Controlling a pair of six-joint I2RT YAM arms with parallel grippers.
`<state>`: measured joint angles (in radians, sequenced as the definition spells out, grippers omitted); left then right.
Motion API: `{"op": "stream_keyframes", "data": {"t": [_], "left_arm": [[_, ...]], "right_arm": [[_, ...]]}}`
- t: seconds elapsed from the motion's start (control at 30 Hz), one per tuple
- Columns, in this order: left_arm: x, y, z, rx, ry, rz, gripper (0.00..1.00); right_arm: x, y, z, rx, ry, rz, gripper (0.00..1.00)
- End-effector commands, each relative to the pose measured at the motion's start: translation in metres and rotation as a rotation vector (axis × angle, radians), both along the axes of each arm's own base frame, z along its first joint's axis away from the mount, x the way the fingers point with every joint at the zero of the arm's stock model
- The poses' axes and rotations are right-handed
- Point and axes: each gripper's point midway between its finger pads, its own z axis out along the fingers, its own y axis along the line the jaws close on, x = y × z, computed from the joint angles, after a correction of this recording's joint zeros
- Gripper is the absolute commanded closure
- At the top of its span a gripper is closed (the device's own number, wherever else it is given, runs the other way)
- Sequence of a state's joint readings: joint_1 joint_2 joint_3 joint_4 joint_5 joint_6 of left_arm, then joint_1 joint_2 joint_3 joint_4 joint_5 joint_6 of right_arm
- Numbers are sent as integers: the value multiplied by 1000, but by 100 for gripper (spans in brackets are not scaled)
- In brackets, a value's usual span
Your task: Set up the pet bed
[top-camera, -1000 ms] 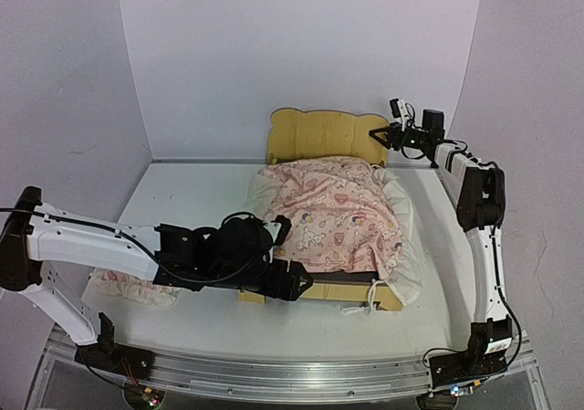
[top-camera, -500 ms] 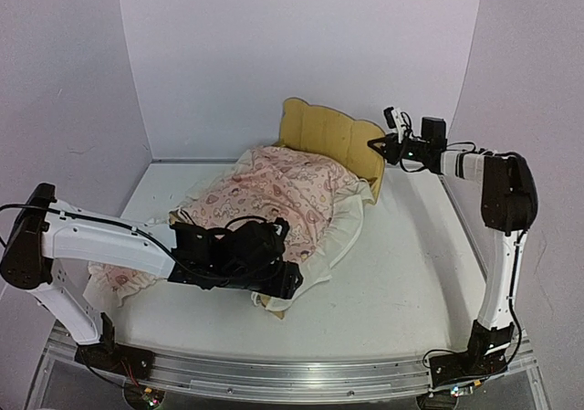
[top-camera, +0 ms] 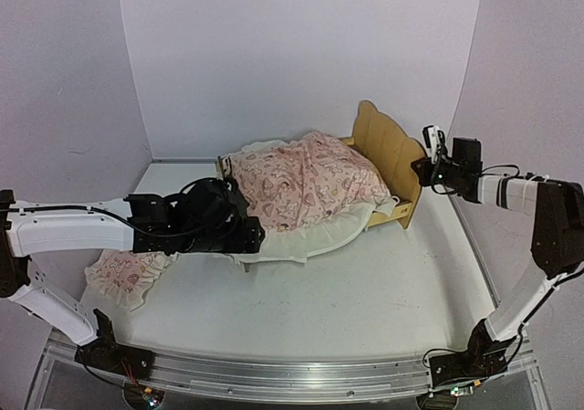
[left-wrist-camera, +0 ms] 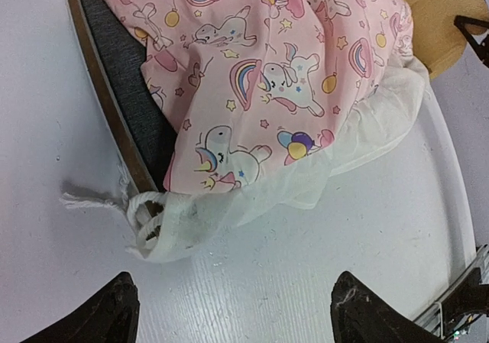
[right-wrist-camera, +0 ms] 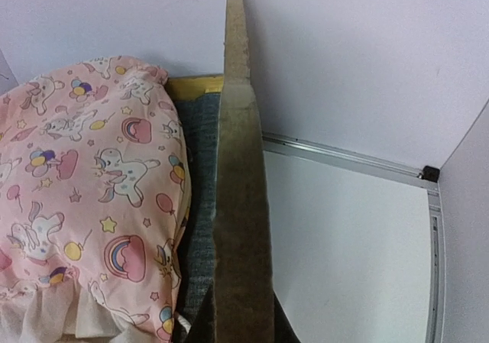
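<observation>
Now the pet bed (top-camera: 383, 150) has turned on the table (top-camera: 365, 300): its headboard, at 12 o'clock a second ago, stands at about 3 o'clock, with the pink blanket (top-camera: 306, 186) still over it. The right gripper (top-camera: 424, 168) is clenched on the headboard's edge, while the left gripper (top-camera: 242, 236), by the foot end at 9 o'clock, is released and empty. So the frame seems nearly placed, but the small pillow (top-camera: 128, 273) at 8 o'clock is not yet laid in.
</observation>
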<state>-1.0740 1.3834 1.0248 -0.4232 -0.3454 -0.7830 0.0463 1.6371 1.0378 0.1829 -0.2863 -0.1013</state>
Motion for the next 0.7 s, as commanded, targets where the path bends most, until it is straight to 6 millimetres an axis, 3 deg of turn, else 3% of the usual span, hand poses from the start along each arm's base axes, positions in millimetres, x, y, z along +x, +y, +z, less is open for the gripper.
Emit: {"op": "stream_keyframes", "data": {"t": [0.0,0.07,0.17,0.27,0.37,0.47,0.6,0.67], "left_arm": [[23,12,22,-28,-55,8,12],[33,16,25,-50,-68,-6,11],[53,31,23,-81,-55,9,10],[70,44,24,-111,-56,0,10],[74,33,20,-125,-39,-65,11],[69,20,12,-166,-21,-131,11],[69,14,-6,-168,18,-144,15],[72,15,-16,-147,34,-127,18]], "right_arm": [[-37,-47,1,53,53,-268,100],[-48,-44,-5,74,79,-261,86],[-55,-50,3,52,131,-294,44],[-64,-66,19,39,194,-401,19],[-81,-72,39,76,196,-459,5],[-102,-65,64,45,157,-451,2],[-124,-22,91,-32,114,-335,2],[-133,8,91,-20,132,-239,2]]}}
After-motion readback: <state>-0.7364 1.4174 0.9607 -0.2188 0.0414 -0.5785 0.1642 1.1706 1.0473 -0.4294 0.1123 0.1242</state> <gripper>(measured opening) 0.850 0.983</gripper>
